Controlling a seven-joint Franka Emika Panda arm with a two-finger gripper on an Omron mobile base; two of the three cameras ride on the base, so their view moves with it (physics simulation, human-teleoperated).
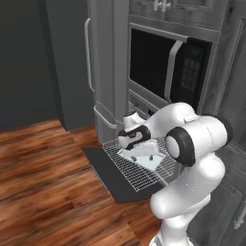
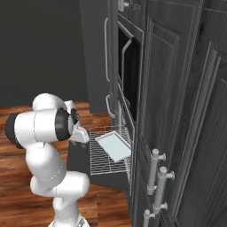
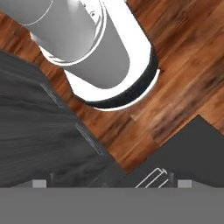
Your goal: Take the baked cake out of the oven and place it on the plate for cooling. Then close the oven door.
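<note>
The gripper [image 1: 150, 157] hangs above a tray [image 2: 114, 146] on the wire rack [image 2: 101, 160], over the lowered oven door [image 1: 113, 178].

So the oven door [image 1: 108, 175] is dropped flat over the wood floor [image 1: 43, 187], and the wire rack [image 2: 106, 157] is slid out above it with a pale tray [image 2: 114, 146] on top. Room above the tray looks free; the microwave [image 1: 163, 67] hangs overhead.
</note>
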